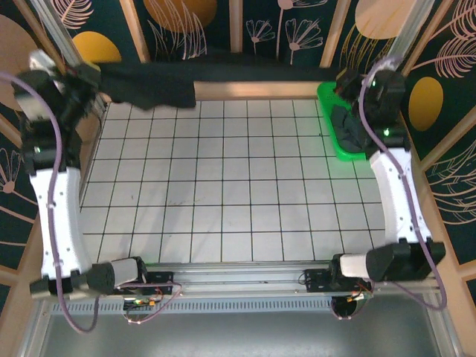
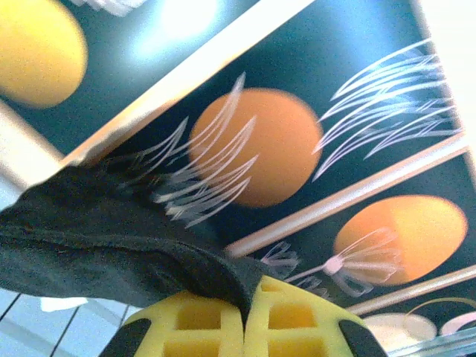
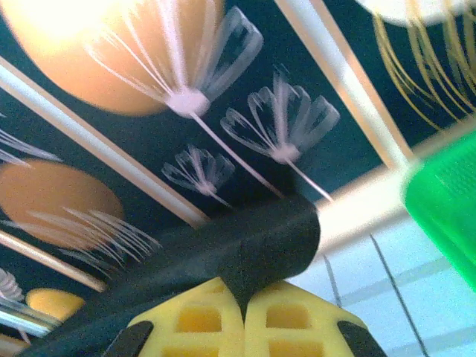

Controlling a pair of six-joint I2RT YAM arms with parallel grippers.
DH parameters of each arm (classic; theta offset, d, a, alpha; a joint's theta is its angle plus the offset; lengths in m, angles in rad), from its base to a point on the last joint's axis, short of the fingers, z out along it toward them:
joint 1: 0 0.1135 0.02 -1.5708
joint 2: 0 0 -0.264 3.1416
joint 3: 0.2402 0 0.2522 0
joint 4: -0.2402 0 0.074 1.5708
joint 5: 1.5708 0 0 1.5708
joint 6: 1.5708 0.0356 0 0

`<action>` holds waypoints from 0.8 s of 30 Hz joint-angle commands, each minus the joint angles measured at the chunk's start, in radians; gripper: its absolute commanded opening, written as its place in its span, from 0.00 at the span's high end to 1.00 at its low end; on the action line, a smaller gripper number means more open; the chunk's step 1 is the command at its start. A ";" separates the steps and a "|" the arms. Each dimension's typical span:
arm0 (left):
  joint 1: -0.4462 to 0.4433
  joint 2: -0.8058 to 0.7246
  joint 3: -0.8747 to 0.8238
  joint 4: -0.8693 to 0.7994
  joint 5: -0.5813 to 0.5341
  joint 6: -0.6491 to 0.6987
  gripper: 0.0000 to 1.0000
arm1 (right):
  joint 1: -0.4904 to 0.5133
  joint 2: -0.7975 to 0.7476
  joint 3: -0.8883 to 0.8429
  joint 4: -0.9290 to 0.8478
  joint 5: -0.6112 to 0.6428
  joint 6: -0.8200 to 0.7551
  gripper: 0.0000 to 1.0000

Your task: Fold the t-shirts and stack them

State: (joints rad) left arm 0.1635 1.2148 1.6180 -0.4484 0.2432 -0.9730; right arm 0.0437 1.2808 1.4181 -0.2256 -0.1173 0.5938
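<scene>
Your white gridded table stands before dark floral panels, and by the look of it nothing is folded or stacked yet. Your left gripper and right gripper, yellow pads pressed together, each pinch the black shirt, which is stretched fairly taut above the far edge. A grey shirt lies crumpled in the green mesh basket.

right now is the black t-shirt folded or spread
Spread, not folded: the black t-shirt is stretched over the far edge of the table, its ends pinched in the shut left end effector and right end effector.
</scene>
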 commanded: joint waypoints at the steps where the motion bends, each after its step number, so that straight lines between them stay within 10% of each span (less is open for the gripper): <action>1: 0.004 -0.031 -0.323 -0.048 -0.073 0.014 1.00 | 0.005 -0.094 -0.257 -0.032 0.127 0.062 1.00; 4: 0.002 -0.083 -0.570 -0.070 -0.085 -0.005 0.95 | 0.025 -0.119 -0.452 -0.088 0.101 0.122 0.87; 7: 0.001 -0.104 -0.693 -0.105 -0.169 0.002 0.65 | 0.037 -0.106 -0.564 -0.156 0.093 0.167 0.50; 10: 0.001 -0.086 -0.703 -0.158 -0.240 0.012 0.40 | 0.046 -0.073 -0.569 -0.226 0.119 0.164 0.37; 24: -0.071 0.301 -0.541 0.117 -0.035 -0.017 0.56 | 0.256 0.370 -0.254 -0.090 0.095 -0.026 0.53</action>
State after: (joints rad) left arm 0.1154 1.4261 1.0233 -0.4484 0.1299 -0.9836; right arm 0.2707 1.5417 1.1133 -0.3744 0.0227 0.6277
